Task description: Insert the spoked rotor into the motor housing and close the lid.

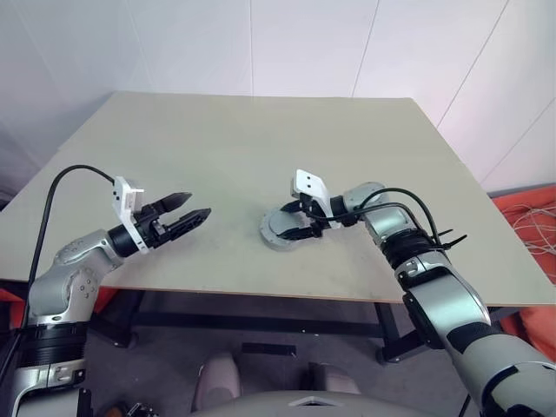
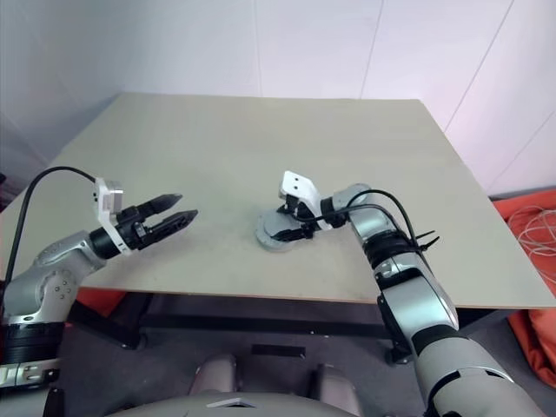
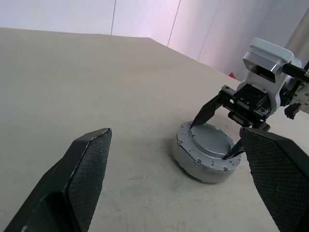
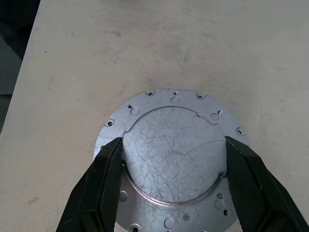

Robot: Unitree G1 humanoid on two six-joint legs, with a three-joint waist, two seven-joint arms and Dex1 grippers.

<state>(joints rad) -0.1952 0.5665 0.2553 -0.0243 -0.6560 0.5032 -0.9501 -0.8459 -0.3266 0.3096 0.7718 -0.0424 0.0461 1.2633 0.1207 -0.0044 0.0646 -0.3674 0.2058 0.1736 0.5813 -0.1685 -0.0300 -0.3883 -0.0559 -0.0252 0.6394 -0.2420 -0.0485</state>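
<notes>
The motor housing [image 1: 280,233] is a squat round grey unit on the table, near the front edge. On top of it lies the lid [image 4: 166,164], a flat grey plate with small holes round its rim and a raised, scratched round centre. My right gripper [image 1: 296,223] reaches in from the right, with its fingers [image 4: 104,179] set against both sides of that raised centre. Off to the left, my left gripper [image 1: 197,204] hovers open and empty over the table, pointing toward the housing. The spoked rotor is hidden.
The beige table [image 1: 261,130] stretches bare behind and to both sides of the housing, and its front edge runs close below both grippers. White walls stand behind it. Loose cables [image 1: 532,228] lie on the floor at the right.
</notes>
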